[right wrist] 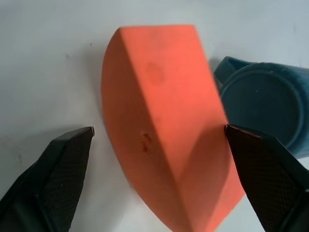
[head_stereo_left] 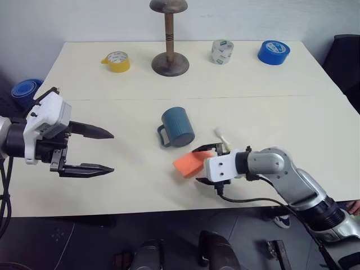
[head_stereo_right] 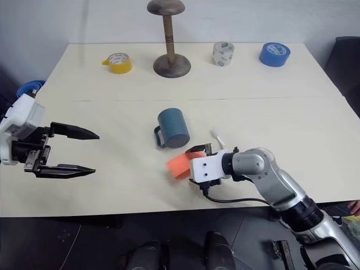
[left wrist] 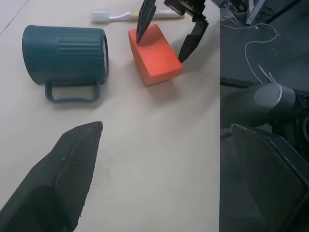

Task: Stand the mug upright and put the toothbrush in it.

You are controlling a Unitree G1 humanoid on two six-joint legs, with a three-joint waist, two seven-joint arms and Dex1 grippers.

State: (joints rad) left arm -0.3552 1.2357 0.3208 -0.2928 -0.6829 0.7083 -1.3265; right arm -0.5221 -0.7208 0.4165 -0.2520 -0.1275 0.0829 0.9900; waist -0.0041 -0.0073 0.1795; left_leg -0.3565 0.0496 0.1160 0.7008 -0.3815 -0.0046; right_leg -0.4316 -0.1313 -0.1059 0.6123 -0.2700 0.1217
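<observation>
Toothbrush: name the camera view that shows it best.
Left wrist view: the toothbrush lies along the table beyond the orange wedge, mostly visible. The eye views show just its bristle end above the right claw.

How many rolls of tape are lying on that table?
3, all along the far edge: a yellow roll at the left, a whitish roll with green print right of the wooden stand, and a blue roll farthest right.

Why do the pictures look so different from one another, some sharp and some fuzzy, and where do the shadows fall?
Left eye view: even, soft light; the mug looks crisp, casting a faint shadow on the table. Left wrist view: the left gripper's near fingers loom large and soft, while the orange foam wedge is sharp. Right wrist view: the wedge looks hazy and shades the table beside it.
</observation>
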